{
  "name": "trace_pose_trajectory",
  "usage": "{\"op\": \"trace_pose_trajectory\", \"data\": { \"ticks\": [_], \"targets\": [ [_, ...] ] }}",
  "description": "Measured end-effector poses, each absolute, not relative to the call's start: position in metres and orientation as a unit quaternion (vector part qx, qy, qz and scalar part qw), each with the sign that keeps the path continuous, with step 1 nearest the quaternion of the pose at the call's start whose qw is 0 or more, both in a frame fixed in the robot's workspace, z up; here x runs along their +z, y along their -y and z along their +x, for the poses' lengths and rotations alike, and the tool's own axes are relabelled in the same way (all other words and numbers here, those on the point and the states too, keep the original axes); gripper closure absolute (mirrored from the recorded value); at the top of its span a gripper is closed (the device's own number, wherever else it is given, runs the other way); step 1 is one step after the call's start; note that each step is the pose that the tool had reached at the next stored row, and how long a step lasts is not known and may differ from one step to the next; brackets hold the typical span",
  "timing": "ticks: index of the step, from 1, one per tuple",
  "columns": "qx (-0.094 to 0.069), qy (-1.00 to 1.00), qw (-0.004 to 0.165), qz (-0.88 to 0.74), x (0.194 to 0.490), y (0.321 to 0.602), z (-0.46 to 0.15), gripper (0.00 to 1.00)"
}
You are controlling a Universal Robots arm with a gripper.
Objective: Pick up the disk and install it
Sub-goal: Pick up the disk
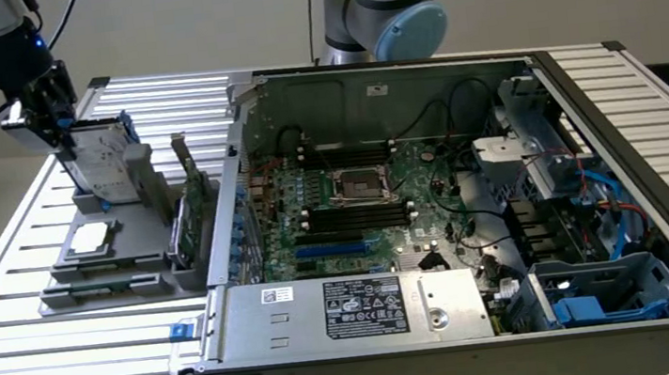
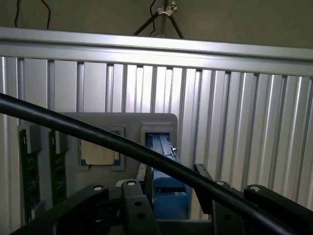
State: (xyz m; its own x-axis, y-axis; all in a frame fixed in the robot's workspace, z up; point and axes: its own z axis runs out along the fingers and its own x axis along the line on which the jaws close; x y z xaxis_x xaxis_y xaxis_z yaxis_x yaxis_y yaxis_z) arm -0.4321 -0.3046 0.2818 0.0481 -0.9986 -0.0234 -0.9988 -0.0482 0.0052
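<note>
The disk (image 1: 106, 164) stands on edge in a slot at the far end of a grey parts holder (image 1: 91, 267), at the exterior view's left. Its silver face and blue carrier rim show there. My gripper (image 1: 58, 129) hangs right over the disk's top edge. In the wrist view the disk's blue carrier (image 2: 164, 147) runs between the two black fingers (image 2: 138, 208) of my gripper (image 2: 171, 183). The jaws straddle it, with a thin strip of table still showing along one side. The disk rests in its slot.
The holder also carries a small square silver chip (image 1: 91, 237) and upright green circuit cards (image 1: 191, 218). An open computer case (image 1: 296, 74) takes up the exterior view's middle and right, with a blue drive cage (image 1: 611, 293) at its near right corner. A black cable (image 2: 88, 132) crosses the wrist view.
</note>
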Motion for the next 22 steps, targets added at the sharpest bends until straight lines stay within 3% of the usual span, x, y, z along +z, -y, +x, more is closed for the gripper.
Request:
{"op": "trace_pose_trajectory", "data": {
  "ticks": [17,20,21,22],
  "targets": [
    [0.016,-0.694,0.005,-0.72,0.2816,0.3084,-0.4303,0.49],
    [0.016,-0.694,0.005,-0.72,0.2816,0.3084,-0.4296,0.51],
    [0.016,-0.694,0.004,-0.72,0.2816,0.3084,-0.4295,0.58],
    [0.016,-0.694,0.004,-0.72,0.2816,0.3084,-0.4294,0.58]
  ]
}}
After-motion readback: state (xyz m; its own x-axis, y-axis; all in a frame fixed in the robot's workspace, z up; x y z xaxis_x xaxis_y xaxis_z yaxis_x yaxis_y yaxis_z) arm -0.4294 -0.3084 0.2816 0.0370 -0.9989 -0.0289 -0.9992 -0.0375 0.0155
